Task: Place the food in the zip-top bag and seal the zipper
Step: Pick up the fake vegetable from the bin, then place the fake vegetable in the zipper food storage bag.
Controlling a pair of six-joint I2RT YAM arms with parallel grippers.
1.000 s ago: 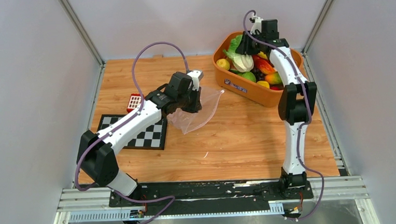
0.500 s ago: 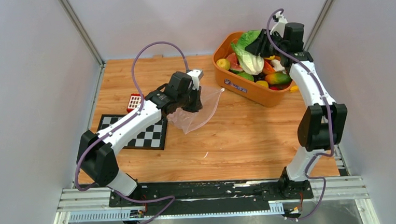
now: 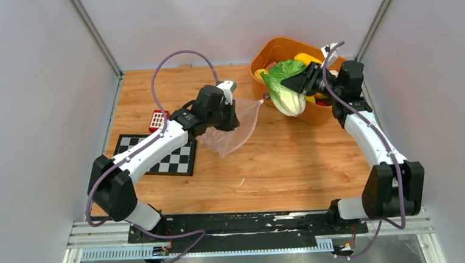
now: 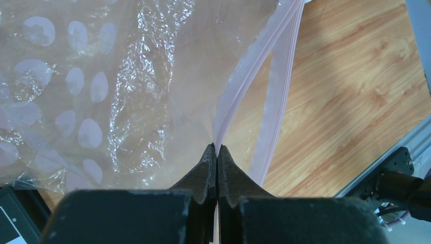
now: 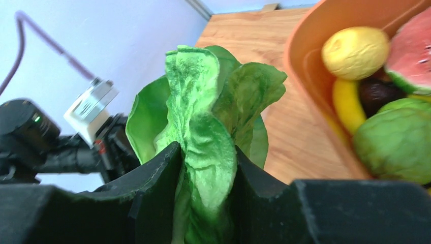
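A wooden table (image 3: 293, 164) fills the floor of a white-walled booth, with two white-and-black arms bolted at its near edge. The left arm (image 3: 152, 150) reaches far and toward the middle, while the right arm (image 3: 371, 138) bends up along the right side.

An orange basket (image 3: 317, 115) sits at the far right of the table, holding toy food. A clear bag (image 3: 233, 131) with pale dots hangs crumpled near the middle of the table, to the left of the basket, its lower part resting on the wood. A black-and-white checkerboard (image 3: 174, 160) lies flat on the left, under the left arm.

A green cabbage (image 3: 285, 85), leafy on top and white at the stem, is in the air over the basket's left rim, between the basket and the bag. The right gripper (image 5: 206, 157) is clamped on it, one black finger on either side of the leaves.

In the right wrist view, the basket holds a watermelon slice (image 5: 411, 51), a green fruit (image 5: 396, 147), a lemon (image 5: 356, 52) and a banana (image 5: 348, 104).

A small red block (image 3: 157, 119) with white buttons sits just beyond the checkerboard's far edge.

The left gripper (image 4: 217, 148) is pressed together on the pinkish zipper (image 4: 254, 71) at the bag's mouth. The two strips part beyond the fingertips, so the mouth is open.
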